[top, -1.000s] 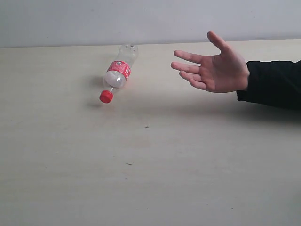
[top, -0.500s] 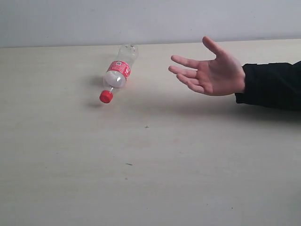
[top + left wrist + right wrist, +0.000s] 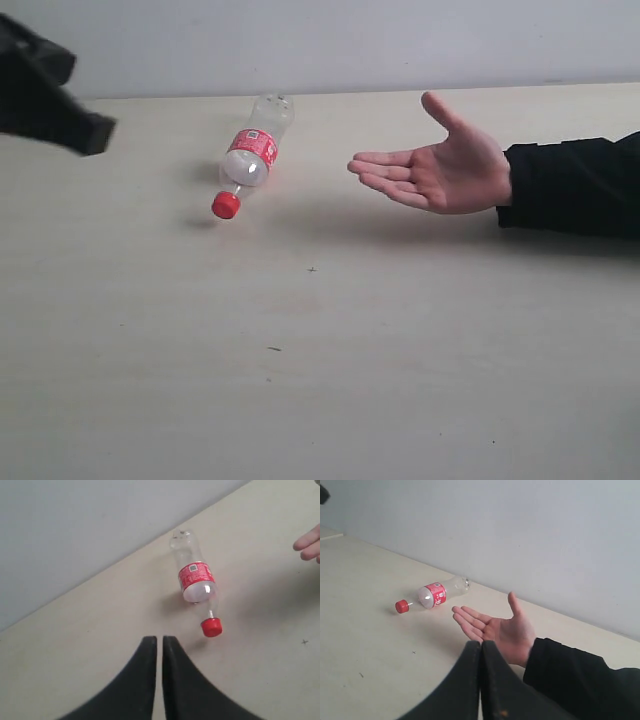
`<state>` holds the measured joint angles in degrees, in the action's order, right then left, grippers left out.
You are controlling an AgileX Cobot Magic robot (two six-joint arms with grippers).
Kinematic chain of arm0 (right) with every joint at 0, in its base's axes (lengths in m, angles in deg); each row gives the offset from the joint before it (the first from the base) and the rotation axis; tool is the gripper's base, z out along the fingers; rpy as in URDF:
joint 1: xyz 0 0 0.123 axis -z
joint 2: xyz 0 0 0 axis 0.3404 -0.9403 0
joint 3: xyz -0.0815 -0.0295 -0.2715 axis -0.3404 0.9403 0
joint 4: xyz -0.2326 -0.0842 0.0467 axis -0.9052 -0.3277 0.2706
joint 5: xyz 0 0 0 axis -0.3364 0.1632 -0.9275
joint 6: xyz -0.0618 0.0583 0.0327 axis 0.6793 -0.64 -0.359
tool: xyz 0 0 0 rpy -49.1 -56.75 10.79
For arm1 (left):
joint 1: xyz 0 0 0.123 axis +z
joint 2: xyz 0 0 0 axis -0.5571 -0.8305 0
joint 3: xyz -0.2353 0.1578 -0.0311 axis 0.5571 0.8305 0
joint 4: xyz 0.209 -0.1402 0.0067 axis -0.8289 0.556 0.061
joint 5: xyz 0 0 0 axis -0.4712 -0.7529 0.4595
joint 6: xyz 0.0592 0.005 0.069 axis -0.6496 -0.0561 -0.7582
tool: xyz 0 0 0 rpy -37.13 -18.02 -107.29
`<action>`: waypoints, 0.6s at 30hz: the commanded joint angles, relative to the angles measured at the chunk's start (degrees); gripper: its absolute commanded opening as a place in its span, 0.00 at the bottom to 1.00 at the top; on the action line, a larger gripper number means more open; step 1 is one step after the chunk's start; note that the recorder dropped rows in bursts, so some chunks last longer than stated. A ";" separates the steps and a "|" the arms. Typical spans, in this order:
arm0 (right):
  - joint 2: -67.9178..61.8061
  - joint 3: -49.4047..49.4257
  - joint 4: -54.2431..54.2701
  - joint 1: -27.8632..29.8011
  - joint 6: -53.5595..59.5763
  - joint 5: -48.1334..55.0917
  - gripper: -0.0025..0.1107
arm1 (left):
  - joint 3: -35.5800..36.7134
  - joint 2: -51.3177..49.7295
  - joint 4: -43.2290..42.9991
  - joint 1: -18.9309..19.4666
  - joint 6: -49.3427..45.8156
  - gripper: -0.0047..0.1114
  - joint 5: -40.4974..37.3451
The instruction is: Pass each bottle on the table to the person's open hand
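Note:
One bottle, clear with a red label and a red cap, lies on its side on the table, cap toward the front. The person's open hand hovers palm up to its right, black sleeve behind it. My left gripper hangs at the far left, above and well short of the bottle. In the left wrist view its tips show only a narrow slit, with nothing between them, and the bottle lies ahead. My right gripper is shut and empty, well away from the hand.
A plain grey wall runs along the table's far edge. A few tiny dark specks mark the tabletop. The black sleeve reaches in from the right edge.
My left arm has come into the exterior view at the upper left. The hand has slid left, dropped a little and turned flatter, palm up. The bottle has not moved.

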<state>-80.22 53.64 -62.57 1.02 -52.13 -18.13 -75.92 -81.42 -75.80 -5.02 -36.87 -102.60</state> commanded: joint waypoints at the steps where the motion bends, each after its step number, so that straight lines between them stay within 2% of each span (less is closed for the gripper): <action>1: 0.14 0.28 0.08 0.24 -0.16 -0.43 0.02 | -19.18 -20.72 6.74 2.46 -1.39 0.22 -4.86; 2: 0.14 0.28 0.08 0.24 -0.16 -0.43 0.02 | -24.47 -25.35 9.26 3.65 -3.47 0.22 -5.87; 3: 0.14 0.28 0.08 0.24 -0.16 -0.43 0.02 | -32.24 -31.18 14.85 6.12 -6.06 0.19 -7.39; 5: 0.14 0.28 0.08 0.24 -0.16 -0.43 0.02 | -42.91 -40.56 25.11 10.03 -12.78 0.14 -10.43; 7: 0.14 0.28 0.08 0.24 -0.16 -0.43 0.02 | -49.48 -45.90 31.89 12.20 -18.24 0.13 -12.83; 10: 0.14 0.28 0.08 0.24 -0.16 -0.43 0.02 | -57.64 -52.49 35.22 14.56 -20.43 0.14 -18.03; 14: 0.14 0.28 0.08 0.24 -0.16 -0.43 0.02 | -65.42 -59.27 35.22 16.28 -20.16 0.25 -21.33; 18: 0.14 0.28 0.08 0.24 -0.16 -0.43 0.02 | -70.46 -64.88 35.57 17.28 -20.42 0.44 -21.12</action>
<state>-80.22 53.64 -62.57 1.02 -52.13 -18.13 -143.14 -143.35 -40.99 11.69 -56.99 -123.38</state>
